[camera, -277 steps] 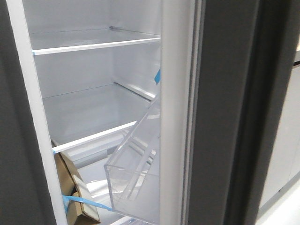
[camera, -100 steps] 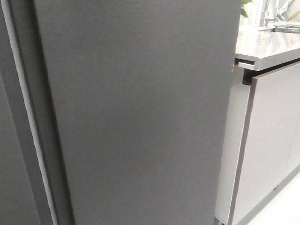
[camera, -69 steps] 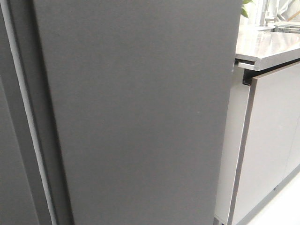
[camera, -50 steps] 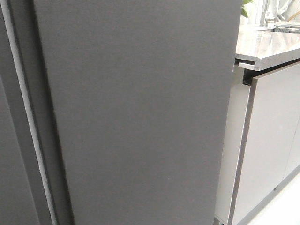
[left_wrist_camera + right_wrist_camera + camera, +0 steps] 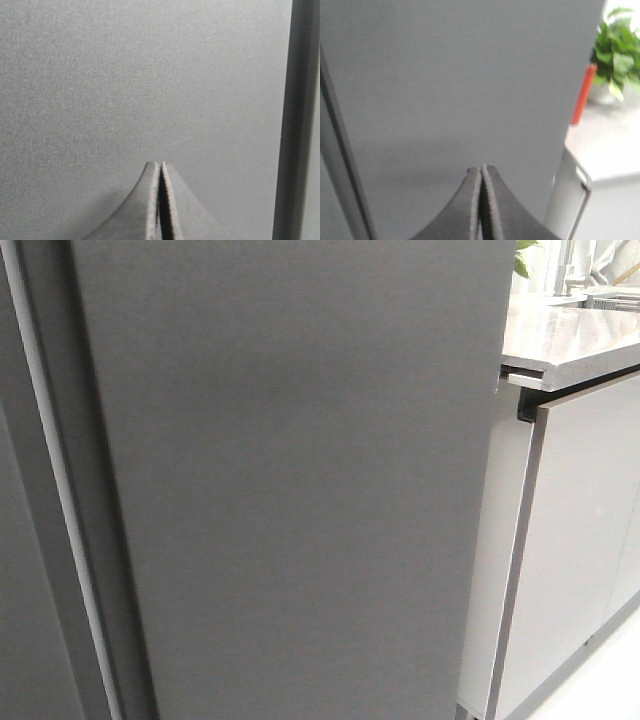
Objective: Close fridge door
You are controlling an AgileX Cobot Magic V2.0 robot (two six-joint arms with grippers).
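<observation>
The fridge door (image 5: 290, 480) is a flat matte dark-grey panel that fills most of the front view; only its outer face shows. It also fills the left wrist view (image 5: 140, 75) and the right wrist view (image 5: 455, 80). My left gripper (image 5: 161, 165) is shut and empty, its tips close to the panel. My right gripper (image 5: 481, 169) is shut and empty, its tips close to the panel near the door's edge. Neither gripper shows in the front view. I cannot tell whether the tips touch the door.
A second dark panel (image 5: 35, 570) stands left of the door, with a pale strip (image 5: 60, 500) between them. To the right are pale grey cabinet fronts (image 5: 570, 540) under a countertop (image 5: 570, 340). A green plant (image 5: 620, 55) and an orange object (image 5: 582, 95) stand on the counter.
2.8 s ago the door stood open with white shelves and a clear bin in view. In the last second the dark outer face fills the view and nothing moves.
</observation>
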